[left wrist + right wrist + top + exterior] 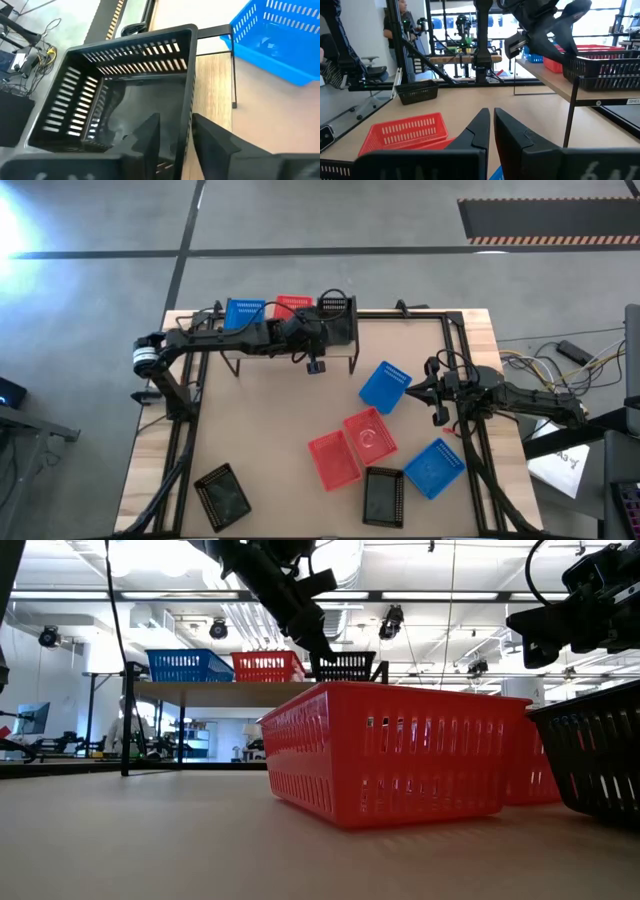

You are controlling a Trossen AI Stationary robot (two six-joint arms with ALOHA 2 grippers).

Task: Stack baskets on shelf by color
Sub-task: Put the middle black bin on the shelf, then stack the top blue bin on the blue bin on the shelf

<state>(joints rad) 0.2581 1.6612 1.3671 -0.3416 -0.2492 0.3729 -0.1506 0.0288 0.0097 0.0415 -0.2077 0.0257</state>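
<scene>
The shelf [220,692] stands at the table's far edge with a blue basket [243,310], a red basket [293,304] and a black basket [335,304] side by side on its plank. My left gripper [175,120] reaches along the shelf and is opening at the black basket [125,90]. My right gripper [491,120] is shut and empty, above the table near its right edge [437,402]. On the tabletop lie two blue baskets [385,386] [434,468], two red ones [370,433] [334,459] and two black ones [384,495] [222,495]. My left gripper has the black basket's side wall [188,100] between its fingers, one finger [147,135] inside the basket and one [215,142] outside. It comes from the table's left, slanting down. The basket stands upright with its bottom on the shelf's right end [345,668].
The left arm lies over the shelf's near side [270,335]. Black frame rails [190,430] run along the table's sides. A person [400,20] stands in the room beyond the table. Bare tabletop lies in front of the shelf [260,420].
</scene>
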